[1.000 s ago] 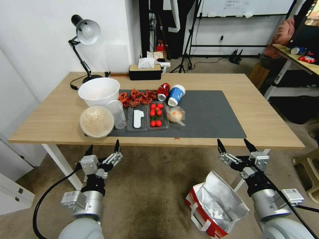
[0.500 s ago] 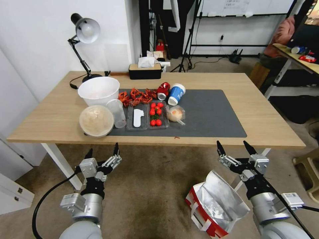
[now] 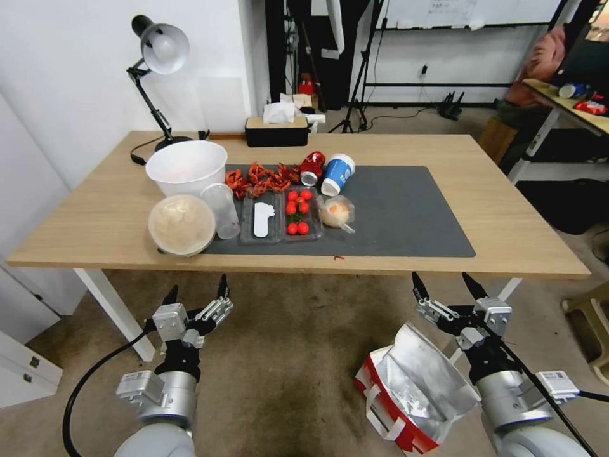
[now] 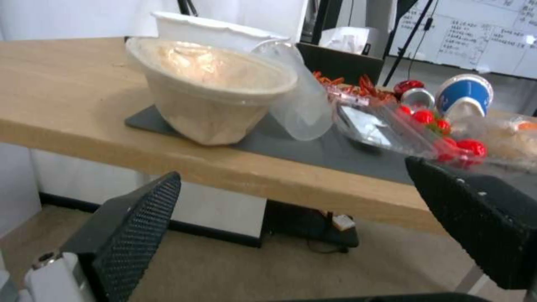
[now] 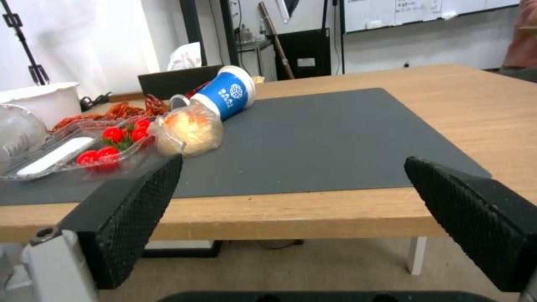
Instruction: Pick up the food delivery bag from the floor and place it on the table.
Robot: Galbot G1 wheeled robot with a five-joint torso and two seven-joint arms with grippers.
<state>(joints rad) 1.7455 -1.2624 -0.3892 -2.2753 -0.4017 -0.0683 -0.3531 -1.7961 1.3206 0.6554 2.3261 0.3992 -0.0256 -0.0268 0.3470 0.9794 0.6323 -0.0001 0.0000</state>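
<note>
Light wood makes up the table (image 3: 501, 222), its far legs hidden under the top; a dark grey mat (image 3: 406, 216) lies along the middle; the worn brown floor (image 3: 298, 355) is stained dark. On that carpet, near the robot's right side, sits the food delivery bag (image 3: 406, 393), boxy, red-edged, foil-lined, its mouth gaping, its lower corner at the picture's bottom edge. A white bowl (image 3: 186, 166), a lidded tub (image 3: 181, 224) and a clear tray of tomatoes (image 3: 297, 219) crowd the mat's left end. The right gripper (image 3: 449, 287) hangs near the table's front edge, fingers spread wide, grasping nothing; the left gripper (image 3: 196, 291) likewise gapes empty over bare carpet.
</note>
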